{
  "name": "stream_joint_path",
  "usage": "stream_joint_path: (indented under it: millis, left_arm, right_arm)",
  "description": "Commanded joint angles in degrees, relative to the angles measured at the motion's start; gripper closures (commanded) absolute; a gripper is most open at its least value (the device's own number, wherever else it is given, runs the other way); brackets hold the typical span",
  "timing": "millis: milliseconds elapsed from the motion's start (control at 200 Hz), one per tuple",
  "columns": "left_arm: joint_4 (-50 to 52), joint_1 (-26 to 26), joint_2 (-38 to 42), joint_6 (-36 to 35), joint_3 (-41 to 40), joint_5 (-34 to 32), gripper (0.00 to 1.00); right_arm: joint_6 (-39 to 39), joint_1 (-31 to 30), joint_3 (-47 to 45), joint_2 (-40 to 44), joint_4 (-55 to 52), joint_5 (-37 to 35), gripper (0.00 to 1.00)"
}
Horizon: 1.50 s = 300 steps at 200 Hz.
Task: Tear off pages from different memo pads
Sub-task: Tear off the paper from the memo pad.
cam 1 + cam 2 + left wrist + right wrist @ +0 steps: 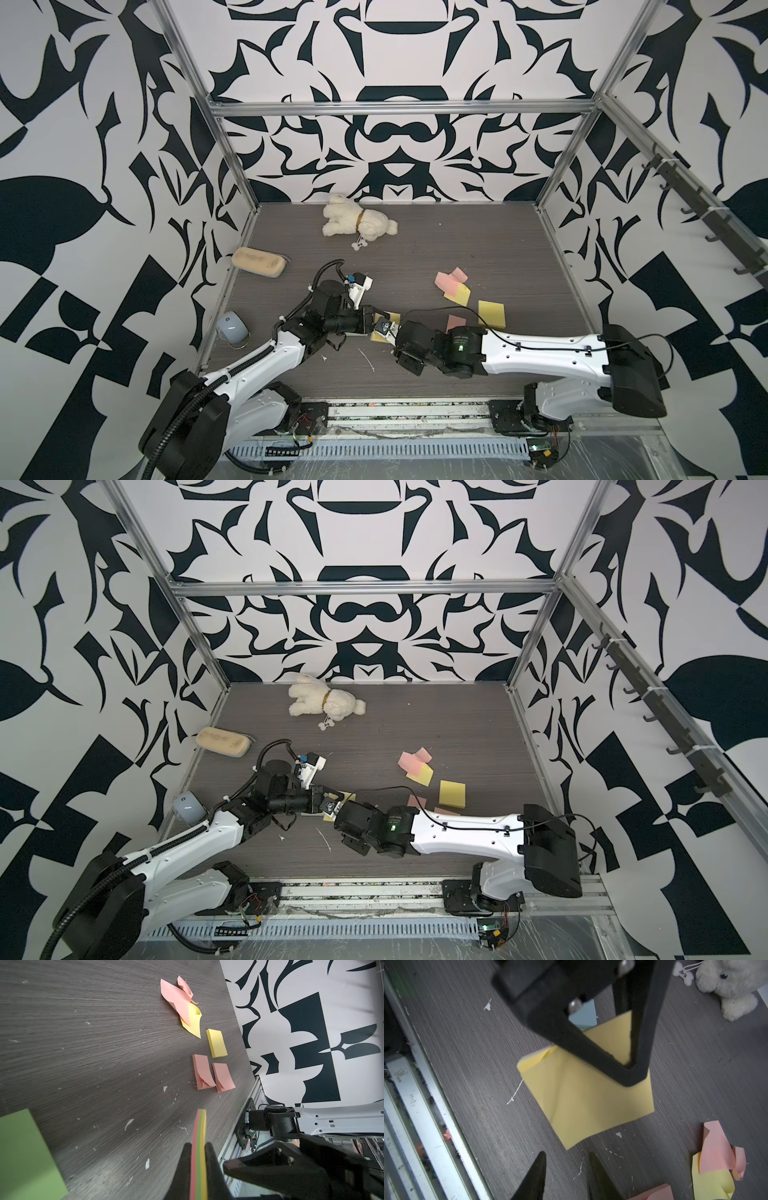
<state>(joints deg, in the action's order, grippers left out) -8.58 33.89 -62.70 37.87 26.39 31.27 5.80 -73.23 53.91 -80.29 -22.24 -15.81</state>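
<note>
Dark wood-grain bench [457,249] is carrying everything below black-and-white patterned walls. Between the two arms, a pink, green and yellow striped memo pad [200,1142] is being clamped from both faces by the left fingers [212,1161]. Its creased yellow top page [591,1105] is lying just beyond the right fingers [538,1176], which are spread apart, touching nothing.

Even bright light, soft shadows; wrist-view foregrounds blurred.
</note>
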Motion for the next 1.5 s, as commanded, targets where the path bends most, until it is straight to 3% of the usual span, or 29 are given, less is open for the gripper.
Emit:
stream_joint_path:
  millis: [0,1495]
  left_arm:
    - [-0.83,0.13,-0.15,-0.51,-0.02,1.03,1.0]
    - [-1.79,0.22,-1.72,0.44,0.97,2.28,1.0]
  right_arm:
    - [-0.59,-0.16,2.69,0.37,2.93,-0.1,0.63]
    - [-2.04,1.07,4.07,-1.84,5.45,-3.17,0.66]
